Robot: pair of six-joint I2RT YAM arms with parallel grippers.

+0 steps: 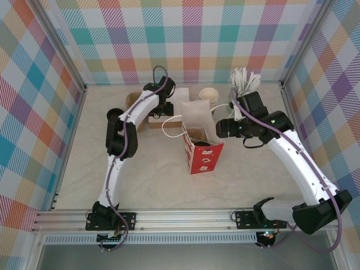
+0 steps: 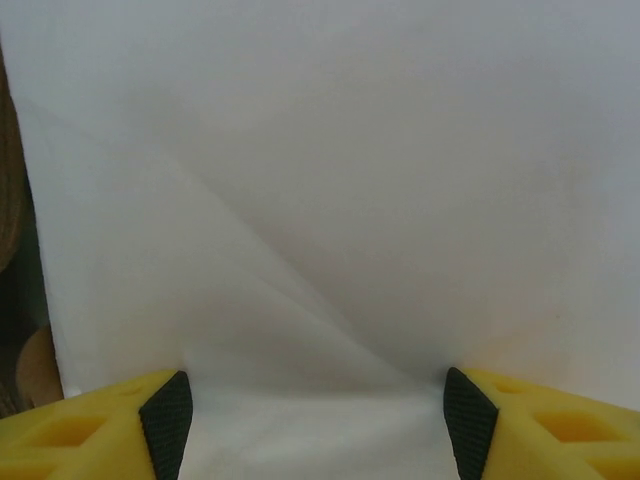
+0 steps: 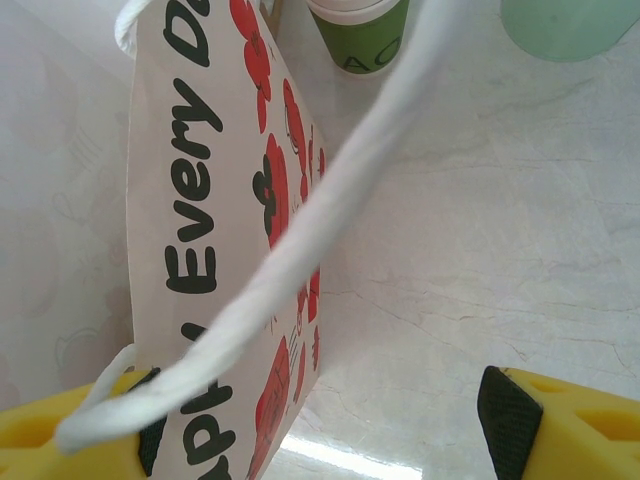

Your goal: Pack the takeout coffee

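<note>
Paper bag (image 3: 220,250) showing white, with red flower print and black lettering; rope handle (image 3: 320,200) reading white. Takeout coffee (image 3: 358,35), at 12 o'clock in the right wrist view, showing dark green under a cream rim. Holder (image 3: 565,25) at 1 o'clock showing pale green. Table (image 3: 480,280) showing cream marbling. Walls (image 1: 169,39) showing pastel plaid.

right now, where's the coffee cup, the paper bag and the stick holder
coffee cup (image 3: 360,40), right wrist view, on its dark green side
paper bag (image 3: 200,250), right wrist view, on its printed side
stick holder (image 3: 570,25), right wrist view, on its pale green wall
</note>
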